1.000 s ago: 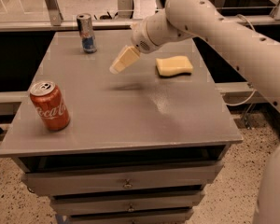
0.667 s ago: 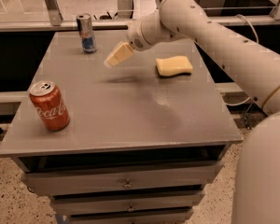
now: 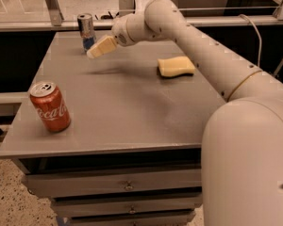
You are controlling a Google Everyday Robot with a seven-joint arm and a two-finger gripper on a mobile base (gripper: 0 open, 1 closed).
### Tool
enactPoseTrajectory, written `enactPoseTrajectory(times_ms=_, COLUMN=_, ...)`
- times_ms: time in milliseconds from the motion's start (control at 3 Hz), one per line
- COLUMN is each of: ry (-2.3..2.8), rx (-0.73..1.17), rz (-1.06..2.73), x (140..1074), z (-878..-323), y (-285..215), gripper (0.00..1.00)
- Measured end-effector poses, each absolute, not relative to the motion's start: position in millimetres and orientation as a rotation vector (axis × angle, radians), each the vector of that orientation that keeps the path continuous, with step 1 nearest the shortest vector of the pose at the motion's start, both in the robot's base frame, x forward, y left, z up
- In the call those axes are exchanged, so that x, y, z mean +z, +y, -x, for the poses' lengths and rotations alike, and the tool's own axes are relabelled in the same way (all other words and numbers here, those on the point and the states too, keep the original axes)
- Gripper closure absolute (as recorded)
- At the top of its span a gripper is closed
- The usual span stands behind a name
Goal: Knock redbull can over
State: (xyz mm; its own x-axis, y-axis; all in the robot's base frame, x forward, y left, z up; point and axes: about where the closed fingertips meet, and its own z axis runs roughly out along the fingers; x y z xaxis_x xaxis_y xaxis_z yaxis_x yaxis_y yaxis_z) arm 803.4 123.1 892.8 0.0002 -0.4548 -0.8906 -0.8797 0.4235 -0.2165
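Note:
The redbull can, slim and silver-and-blue, stands upright at the far left of the grey table. My gripper hangs above the table just right of and in front of the can, its cream tip almost at the can's lower side. The white arm reaches in from the right across the table.
A red Coca-Cola can stands upright near the table's front left edge. A yellow sponge lies at the right middle. Drawers sit below the tabletop. A metal rail runs behind the table.
My gripper has moved left across the table, from near the sponge side to right beside the redbull can. The cans and sponge have not moved.

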Motion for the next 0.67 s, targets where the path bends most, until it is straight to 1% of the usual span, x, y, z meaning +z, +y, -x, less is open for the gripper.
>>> enactPoseTrajectory(times_ms=667, ry=1.559, rx=0.665, rz=1.082, x=900, z=-824, y=173, gripper=0.0)
